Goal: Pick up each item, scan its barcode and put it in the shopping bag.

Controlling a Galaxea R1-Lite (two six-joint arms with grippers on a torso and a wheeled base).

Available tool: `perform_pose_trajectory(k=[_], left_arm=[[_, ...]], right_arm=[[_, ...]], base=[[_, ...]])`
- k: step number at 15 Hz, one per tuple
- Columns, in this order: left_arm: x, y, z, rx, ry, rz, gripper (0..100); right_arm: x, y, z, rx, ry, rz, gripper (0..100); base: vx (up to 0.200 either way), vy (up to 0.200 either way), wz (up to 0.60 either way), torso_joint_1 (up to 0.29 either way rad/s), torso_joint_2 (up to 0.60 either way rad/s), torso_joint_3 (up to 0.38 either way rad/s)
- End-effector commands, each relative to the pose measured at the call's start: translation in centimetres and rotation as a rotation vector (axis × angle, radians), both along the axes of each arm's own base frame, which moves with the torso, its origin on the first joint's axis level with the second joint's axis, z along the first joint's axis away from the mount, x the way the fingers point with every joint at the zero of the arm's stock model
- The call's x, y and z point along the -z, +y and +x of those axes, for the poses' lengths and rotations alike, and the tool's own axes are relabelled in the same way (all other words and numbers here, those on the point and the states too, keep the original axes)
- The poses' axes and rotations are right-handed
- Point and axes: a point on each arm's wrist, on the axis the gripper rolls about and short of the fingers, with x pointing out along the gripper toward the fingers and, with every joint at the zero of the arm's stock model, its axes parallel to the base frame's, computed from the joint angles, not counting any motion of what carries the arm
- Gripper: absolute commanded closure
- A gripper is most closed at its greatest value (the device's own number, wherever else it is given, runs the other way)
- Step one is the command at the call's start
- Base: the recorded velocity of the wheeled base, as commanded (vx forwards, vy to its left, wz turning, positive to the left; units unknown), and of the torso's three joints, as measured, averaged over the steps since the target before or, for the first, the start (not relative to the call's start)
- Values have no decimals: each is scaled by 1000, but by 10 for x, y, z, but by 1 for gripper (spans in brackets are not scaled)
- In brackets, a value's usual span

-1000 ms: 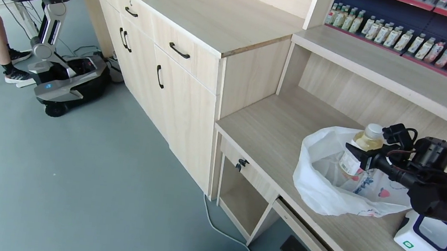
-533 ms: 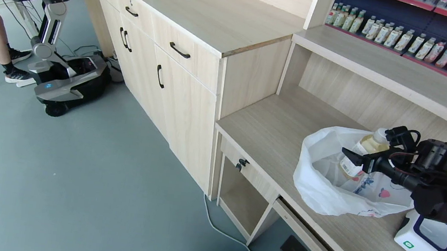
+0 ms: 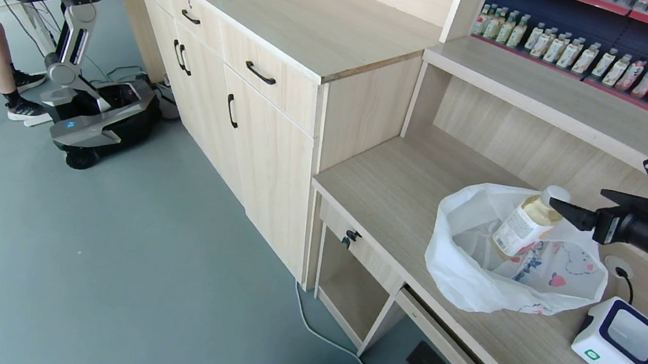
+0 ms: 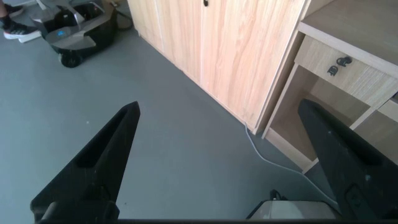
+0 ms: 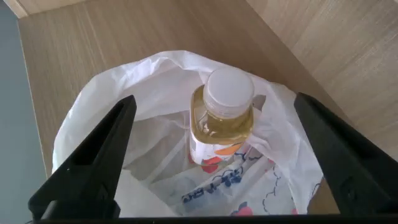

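Item: clear plastic bottle of pale yellow drink with a white cap and printed label point(image 3: 524, 224) point(image 5: 222, 121). It stands base-down and tilted inside the bag, with its neck and cap rising above the bag's rim. Container: white thin-plastic shopping bag with a red and blue print point(image 3: 461, 276) point(image 5: 93, 134). Its mouth is open, and it sits on the light wood-grain lower counter point(image 3: 390, 193) point(image 5: 93, 37) below the raised shelf. Right gripper point(image 3: 577, 196) point(image 5: 211, 102): black, hovering beside the bag's far side at cap height. The jaws are spread wide with nothing between them. In the head view one fingertip lies just beside the cap, and contact cannot be told. In the right wrist view the bottle and bag lie between the two fingers point(image 5: 93, 168) and beyond them. Scanner: white cube-shaped barcode reader with a dark blue-framed window on top point(image 3: 619, 345), on the same counter near the bag and apart from it. Left gripper point(image 4: 219, 107): black, jaws wide apart and holding nothing, hanging over the grey floor point(image 4: 168, 137) point(image 3: 105, 254) near the light wood cabinet with black handles point(image 4: 230, 43) point(image 3: 257, 118). Also present: a white cable on the floor point(image 3: 329, 343) by the cabinet's foot, and a row of small drink bottles on the red-edged wall shelf point(image 3: 593, 57) behind the counter.
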Motion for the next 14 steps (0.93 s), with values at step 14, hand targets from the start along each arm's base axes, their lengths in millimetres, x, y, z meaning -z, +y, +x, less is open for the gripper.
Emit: perform_pose_trajectory(k=[14], left_arm=[[0, 0, 0, 1, -1, 0, 0]], right_arm=[[-18, -135, -176, 1181, 508, -330, 0]], base=[[0, 0, -514, 1, 2, 4]])
